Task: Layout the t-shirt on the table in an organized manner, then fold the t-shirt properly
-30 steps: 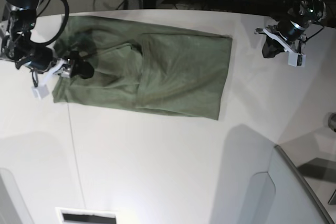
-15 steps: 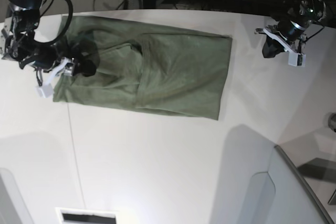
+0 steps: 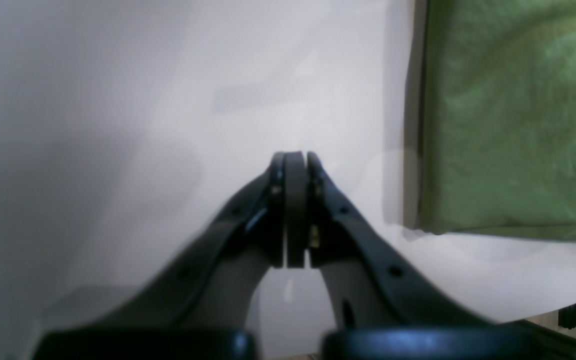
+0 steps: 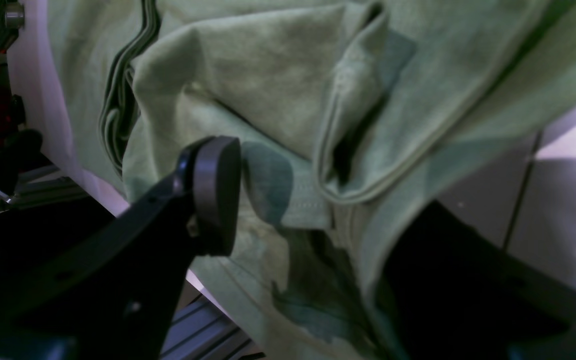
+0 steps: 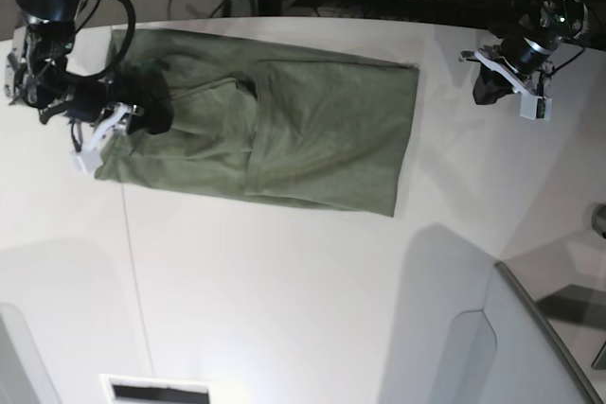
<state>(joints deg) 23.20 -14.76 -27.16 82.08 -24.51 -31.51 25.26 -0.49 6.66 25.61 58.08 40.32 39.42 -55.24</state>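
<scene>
Fabric count: one t-shirt (image 5: 284, 134), lying folded lengthwise on the table (image 5: 284, 300) toward its far edge. Two arms. The right gripper (image 4: 293, 200) sits at the shirt's collar end, one finger (image 4: 215, 192) visible, the other hidden behind cloth; it is open, but whether it is closing is unclear. The left gripper (image 3: 295, 210) hovers closed and empty beside the hem.

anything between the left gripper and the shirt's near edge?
Nothing. Only bare table lies between the shut left gripper and the shirt, as the base view shows; the left wrist view shows the same white gap.
</scene>
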